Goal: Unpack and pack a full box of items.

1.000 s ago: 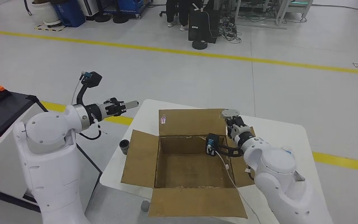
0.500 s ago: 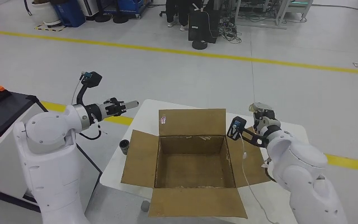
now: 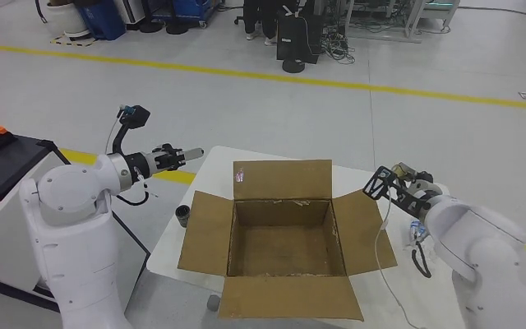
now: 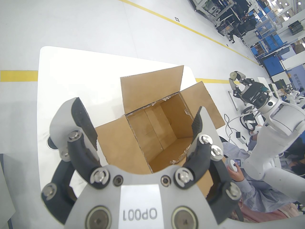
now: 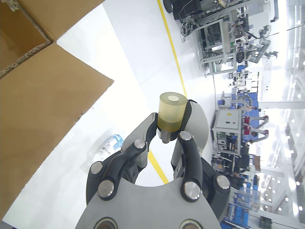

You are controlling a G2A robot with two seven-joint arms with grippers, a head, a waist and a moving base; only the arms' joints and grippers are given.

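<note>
**Asker:** Two sets of jaws and one box. Which step are you on?

**Robot:** Unpacking, by my judgement. The box (image 3: 279, 238) stands with all four flaps spread and I see only bare cardboard on its floor, so the emptying looks nearly done and the repacking not yet begun. Next I would lower what I carry onto bare tabletop (image 3: 362, 179), clear of the flap, and let it go gently so it does not roll.

**Asker:** Start at your left. What do those jaws have?

**Robot:** Nothing. My left jaws are spread wide, the pads (image 4: 83, 120) well apart and touching no object. The box opening lies ahead of them and lower down, and a small dark cup (image 3: 182, 214) sits on the tabletop below.

**Asker:** And the right?

**Robot:** My right jaws are clamped on a yellowish cylinder (image 5: 172, 113). They pinch its lower part, where a metal stub points back toward my wrist. The box's right flap lies just beside them, and a clear bottle (image 5: 107, 146) rests on the tabletop beneath.
</note>
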